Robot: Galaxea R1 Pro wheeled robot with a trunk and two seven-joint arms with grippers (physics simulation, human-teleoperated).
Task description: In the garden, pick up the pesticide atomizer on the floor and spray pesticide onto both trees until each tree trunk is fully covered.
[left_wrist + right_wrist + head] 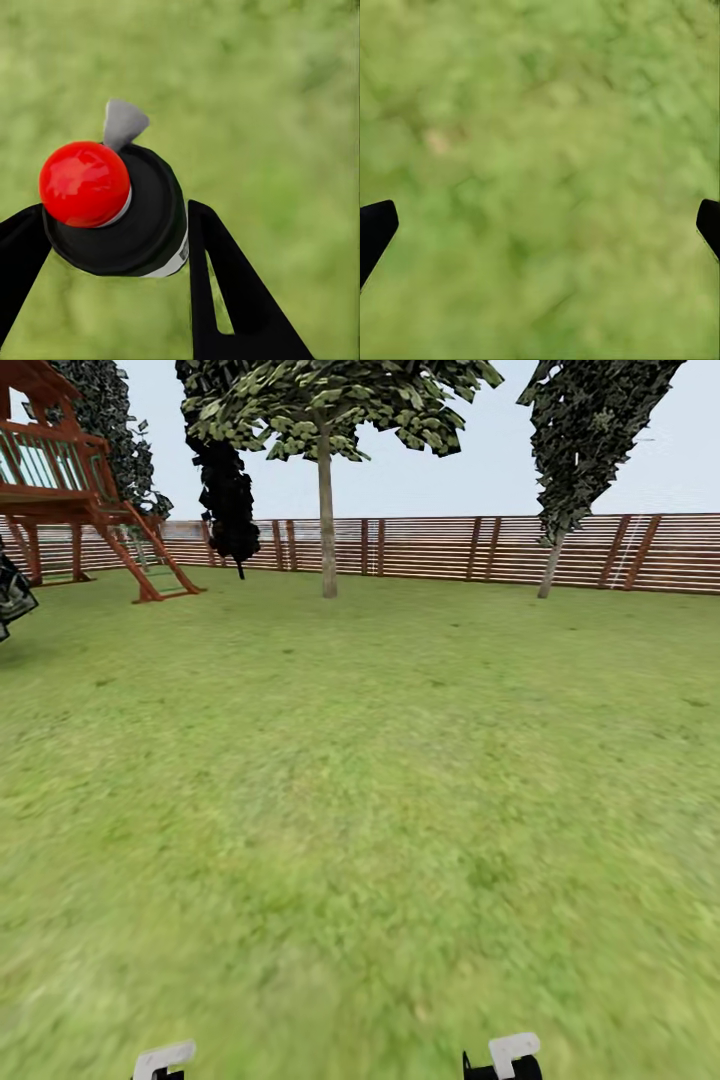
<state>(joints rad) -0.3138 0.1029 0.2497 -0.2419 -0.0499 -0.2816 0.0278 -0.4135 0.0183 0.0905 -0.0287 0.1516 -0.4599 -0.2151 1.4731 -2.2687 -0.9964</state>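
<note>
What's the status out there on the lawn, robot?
Left end effector shut on atomizer. Right end effector open over grass. Pale-trunked tree ahead by fence; nothing in the way.

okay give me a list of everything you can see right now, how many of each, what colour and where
Atomizer: one, black body, red cap, grey nozzle, between the left gripper's fingers.
Pale-trunked trees: two, near the far fence, centre and right.
Dark tree: one, nearly black, left of the centre tree.
Play structure: one, red-brown wood, far left.
Fence: one, brown slats, along the lawn's far edge.
Lawn: green, foreground.
Left gripper: black, shut on the atomizer.
Right gripper: black, open over grass.
</note>
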